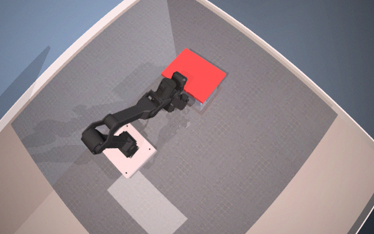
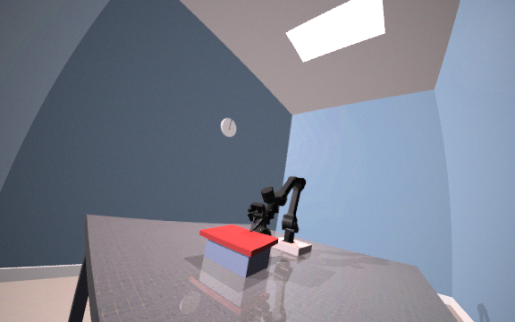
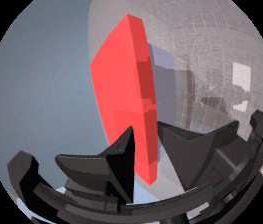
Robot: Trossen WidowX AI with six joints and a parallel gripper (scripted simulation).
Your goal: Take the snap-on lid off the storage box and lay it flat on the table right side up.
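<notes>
The red lid (image 1: 203,71) (image 2: 235,237) (image 3: 119,75) lies over the top of the blue-grey storage box (image 2: 226,257) (image 3: 163,82), right side up and about level. No clear gap shows between them. The box stands on the table and is mostly hidden under the lid in the top view. My gripper (image 3: 144,127) is shut on the lid's near edge, with one finger over the top face and the other below the rim. In the top and exterior views the arm hides most of this grip.
The arm's pale base plate (image 1: 141,153) (image 2: 294,247) stands on the grey table (image 1: 255,114) (image 2: 150,259), on the gripper's side of the box. A lighter rectangle (image 1: 148,205) shows on the table beyond the base plate.
</notes>
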